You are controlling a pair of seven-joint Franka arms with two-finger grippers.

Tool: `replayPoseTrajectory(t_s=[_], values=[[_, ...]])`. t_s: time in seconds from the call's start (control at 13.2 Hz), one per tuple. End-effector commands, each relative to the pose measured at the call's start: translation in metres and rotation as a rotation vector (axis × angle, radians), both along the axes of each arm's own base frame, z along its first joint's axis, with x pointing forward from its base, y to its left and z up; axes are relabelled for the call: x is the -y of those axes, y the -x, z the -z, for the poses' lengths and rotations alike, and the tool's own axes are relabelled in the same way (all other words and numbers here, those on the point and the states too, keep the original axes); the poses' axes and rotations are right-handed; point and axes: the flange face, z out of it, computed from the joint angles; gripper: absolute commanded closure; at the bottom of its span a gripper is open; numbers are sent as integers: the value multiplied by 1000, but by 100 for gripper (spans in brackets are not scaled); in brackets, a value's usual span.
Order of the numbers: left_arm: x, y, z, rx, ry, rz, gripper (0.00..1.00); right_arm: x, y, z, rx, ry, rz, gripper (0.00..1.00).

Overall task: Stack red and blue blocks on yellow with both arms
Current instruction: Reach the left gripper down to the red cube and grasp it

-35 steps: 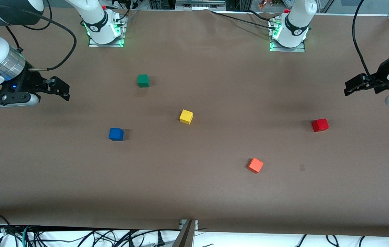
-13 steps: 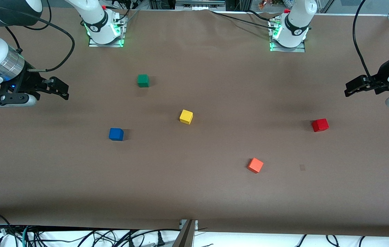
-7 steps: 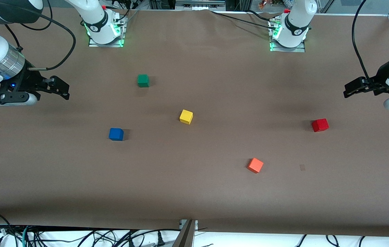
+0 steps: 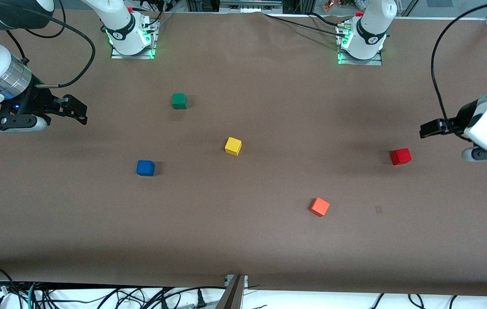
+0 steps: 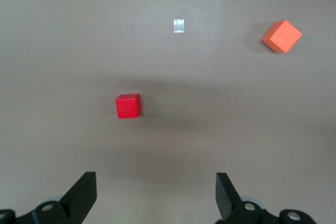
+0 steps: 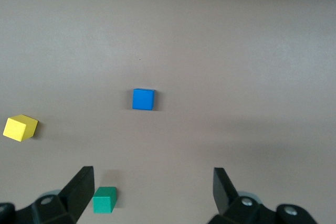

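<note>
**Brown table, five scattered cubes, both grippers empty**

Brown paper covers the table [image 4: 243,240]. Left gripper [image 4: 429,130] hangs, jaws wide, over the left arm's end near the red block [image 4: 400,156]. Right gripper [image 4: 78,112], jaws wide, waits over the right arm's end. Yellow cube [image 4: 233,146] sits mid-table, blue block [image 4: 145,168] toward the right arm's end, slightly nearer the camera.

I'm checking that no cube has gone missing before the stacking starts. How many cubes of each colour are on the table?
Red cube: 1
Blue cube: 1
Yellow cube: 1
Orange cube: 1
Green cube: 1
Total: 5 cubes, all apart on the table, none stacked.
</note>
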Motion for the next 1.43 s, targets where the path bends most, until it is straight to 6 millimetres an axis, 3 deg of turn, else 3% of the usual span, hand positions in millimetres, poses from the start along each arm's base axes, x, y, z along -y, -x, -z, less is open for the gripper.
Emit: replayPoseTrajectory(t_s=[0.0,0.15,0.38,0.6,0.75,1.06,1.36], values=[[-10,-10,38,-11,-19,16,0,0,2,-4,-4,5,-3,0],[-46,-6,93,-7,-19,-36,0,-1,1,-6,7,8,-3,0],[-75,16,175,43,-16,-66,0,-1,0,-7,17,9,-4,0],[-95,55,252,108,-15,-80,0,-4,-4,-12,58,3,-10,0],[-97,73,277,125,-11,-51,0,-4,-5,-17,76,-1,-8,0],[-97,91,302,139,-8,-29,0,-5,-5,-17,78,-2,-10,0],[-96,91,315,151,-9,-22,0,-3,-7,-11,62,0,-5,0]])
